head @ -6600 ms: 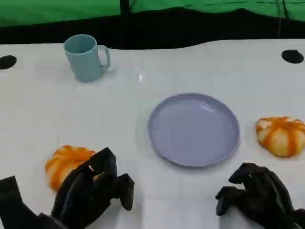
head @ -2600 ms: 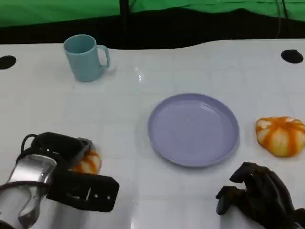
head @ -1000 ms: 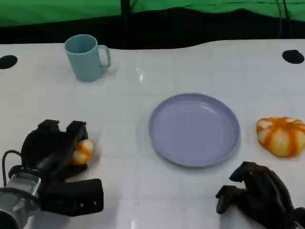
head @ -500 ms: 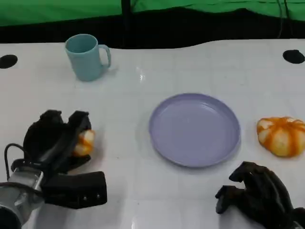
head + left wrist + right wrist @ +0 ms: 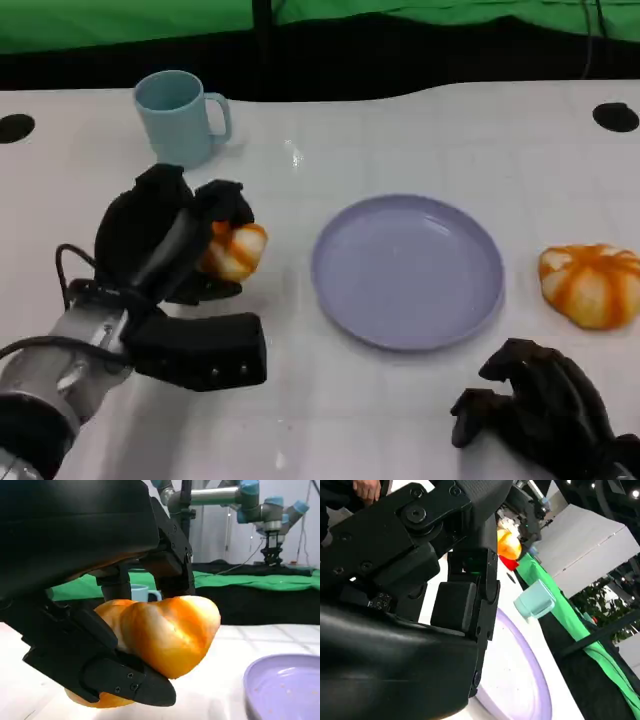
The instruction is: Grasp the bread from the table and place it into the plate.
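My left hand grips an orange-and-white bread roll and holds it above the table, left of the purple plate. In the left wrist view the roll sits between the black fingers, with the plate's rim beyond it. A second bread roll lies on the table right of the plate. My right hand rests near the table's front edge with its fingers curled in and nothing in them. The right wrist view shows the plate and the held roll far off.
A light blue mug stands at the back left, behind my left hand; it also appears as the mug in the right wrist view. Black round holes mark the table's far corners. A person's hand shows at the right wrist view's edge.
My left hand closed on the bread at the front left, lifted it, and carried it away from me and rightward toward the plate. The right hand stayed still.
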